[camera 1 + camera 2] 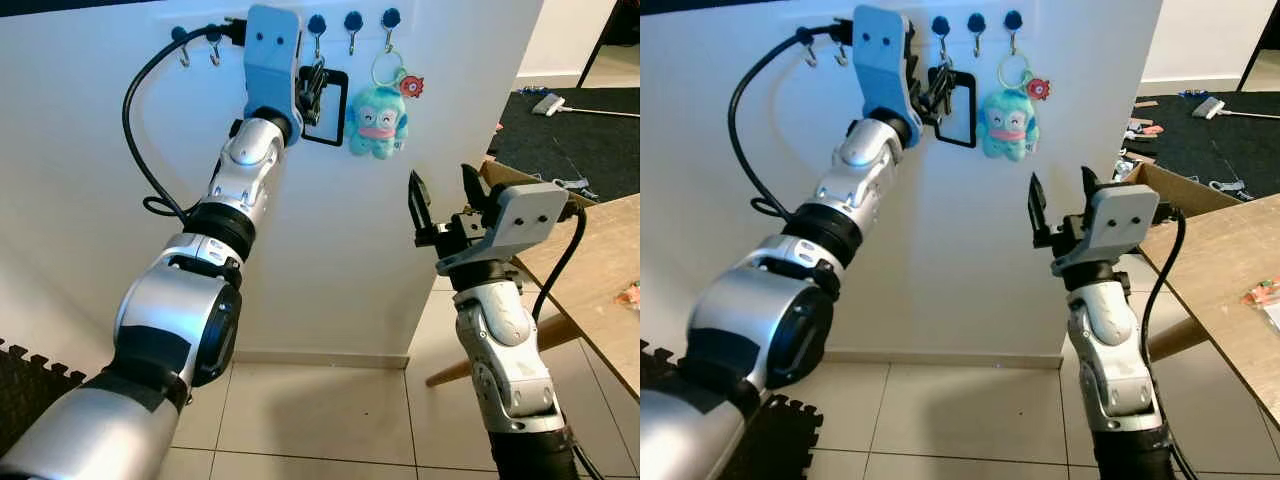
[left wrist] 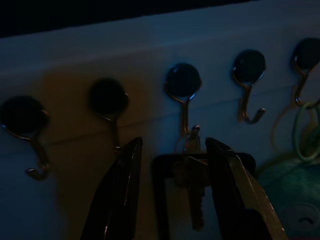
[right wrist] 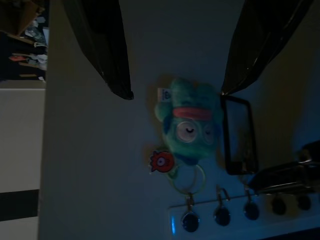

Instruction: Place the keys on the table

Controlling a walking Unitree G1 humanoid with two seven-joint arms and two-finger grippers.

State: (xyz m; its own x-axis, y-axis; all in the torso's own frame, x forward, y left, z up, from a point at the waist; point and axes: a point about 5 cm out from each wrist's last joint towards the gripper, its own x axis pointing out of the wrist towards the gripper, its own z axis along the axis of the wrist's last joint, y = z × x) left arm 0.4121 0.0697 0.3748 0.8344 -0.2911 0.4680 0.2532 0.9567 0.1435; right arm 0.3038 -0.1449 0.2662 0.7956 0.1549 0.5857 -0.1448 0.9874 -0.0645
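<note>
Left gripper (image 2: 172,192) stands open, its fingers astride the keys (image 2: 192,165) on their hook (image 2: 184,95); they're light, hard, slippery, so pinch the black rectangular fob (image 1: 327,108). Right gripper (image 1: 440,205) open.

The left gripper (image 1: 312,88) hides most of the keys (image 2: 192,172) below the hooks (image 2: 183,85), seemingly unclamped in dim light

Metal keys (image 2: 194,180) hang beside a plush toy (image 1: 375,122); wooden table (image 1: 600,262).
</note>
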